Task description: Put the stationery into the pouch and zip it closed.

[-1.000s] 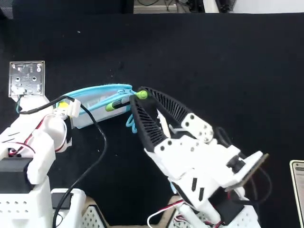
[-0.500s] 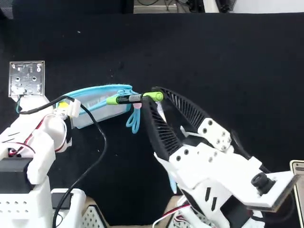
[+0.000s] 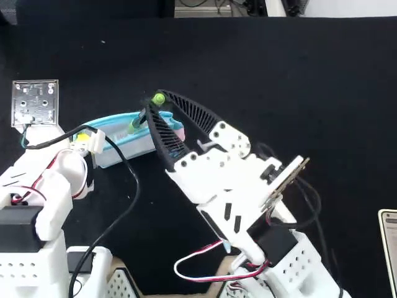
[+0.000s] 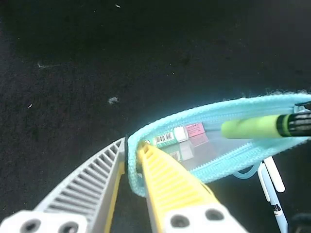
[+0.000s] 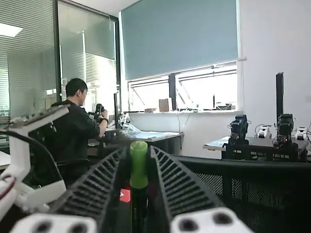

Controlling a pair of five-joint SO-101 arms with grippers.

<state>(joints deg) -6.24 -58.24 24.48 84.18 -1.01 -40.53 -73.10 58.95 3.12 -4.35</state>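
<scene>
The right arm's black ribbed claw (image 3: pixel 156 101) pinched a green-capped black marker (image 4: pixel 250 127), tilted, its lower end inside the open mouth of the light-blue zip pouch (image 4: pixel 204 110). The left arm's white-and-yellow claw (image 4: pixel 132 145) clamped the pouch's end rim. A white pen (image 4: pixel 273 199) lay just beside the pouch.

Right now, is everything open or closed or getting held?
pouch: unzipped, mouth open
green marker: held, one end inside the pouch mouth
left claw: shut on the pouch rim
right claw: shut on the green marker
white pen: lying loose outside the pouch
</scene>
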